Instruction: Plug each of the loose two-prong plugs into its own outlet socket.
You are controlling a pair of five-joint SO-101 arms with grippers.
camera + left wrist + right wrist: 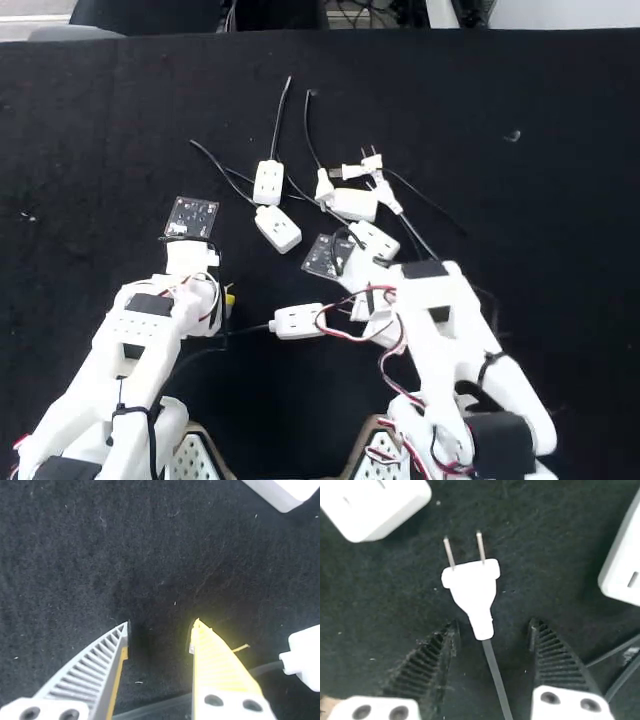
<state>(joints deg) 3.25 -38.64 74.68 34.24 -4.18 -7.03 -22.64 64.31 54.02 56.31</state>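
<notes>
Black cloth covers the whole table, so the dark cords mostly vanish into it and I can't follow which cord belongs to which piece. From the high view there's a cluster of white bits mid-table: one socket block lying slots-up, a second socket block just beside it at an angle, and a third socket block nearer the arms, sitting between them. A couple of loose plugs lie at the far side of the cluster, prongs barely readable, bunched against more white blocks that I can't cleanly tell apart.

The right wrist view is the clear one. A two-prong plug lies flat on the cloth with both prongs pointing away from the right gripper. Its dark fingers are spread wide either side of the plug's tail end and cord, and as far as I can tell they aren't touching it. A white block on one side and another white block on the other are both cut off by the picture edge. In the high view this plug is partly hidden under the right arm.

The left gripper is spread open too, with a grey ribbed finger and a yellow finger holding nothing, bare cloth between them. A white piece with a cord stub is cropped at the edge near the yellow finger.
</notes>
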